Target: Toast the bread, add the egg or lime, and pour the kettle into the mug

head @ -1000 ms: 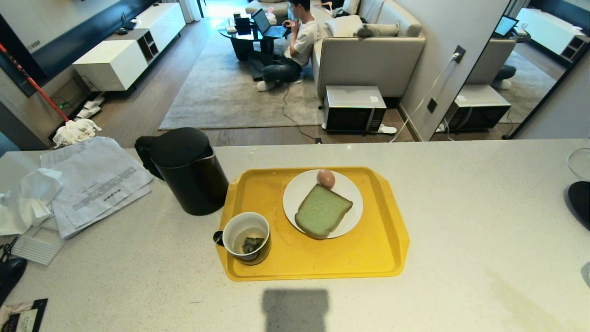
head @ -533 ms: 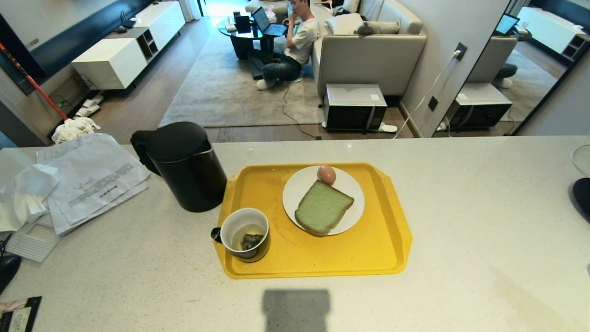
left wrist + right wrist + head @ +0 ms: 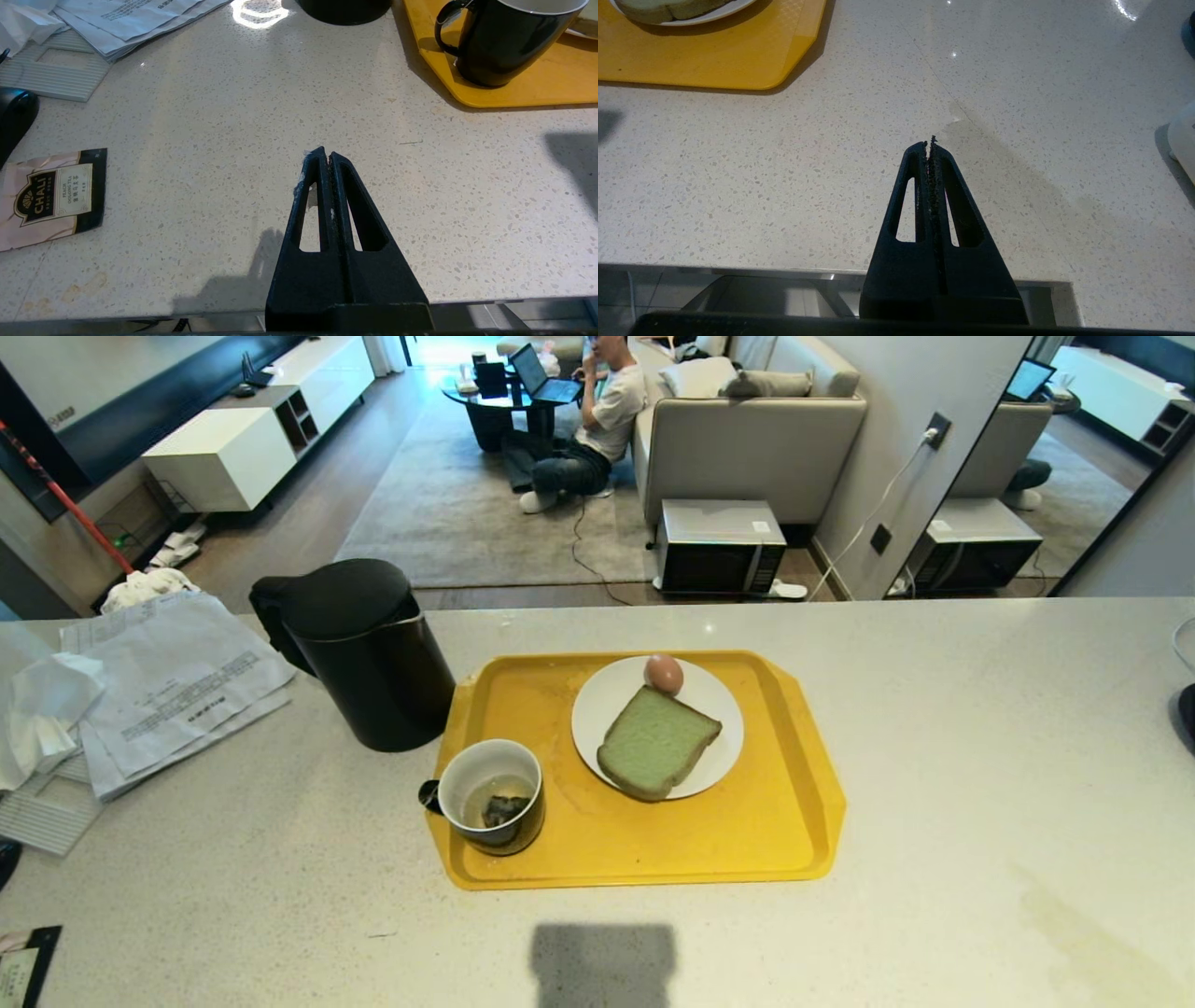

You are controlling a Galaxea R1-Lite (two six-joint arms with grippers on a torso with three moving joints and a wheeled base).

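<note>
The pale green bread (image 3: 656, 742) lies on a white plate (image 3: 724, 756) with a pinkish-brown egg (image 3: 664, 674) touching its far edge. The plate sits on a yellow tray (image 3: 784, 821). A black mug (image 3: 492, 795) with a tea bag inside stands at the tray's near left corner. The black kettle (image 3: 364, 653) stands on the counter just left of the tray. No lime shows. My left gripper (image 3: 326, 155) is shut and empty over bare counter, near the mug (image 3: 504, 42). My right gripper (image 3: 929, 144) is shut and empty, right of the tray (image 3: 714, 56).
Papers and tissue (image 3: 140, 681) lie at the counter's left. A tea packet (image 3: 51, 196) rests near the front left edge. A dark object (image 3: 1186, 714) sits at the far right. Beyond the counter are a microwave (image 3: 714, 546) on the floor, a sofa and a seated person (image 3: 588, 420).
The whole head view has shifted: the camera moved, so the tray, kettle and counter sit slightly higher in the picture. Nothing on the counter moved. Both grippers stay parked.
</note>
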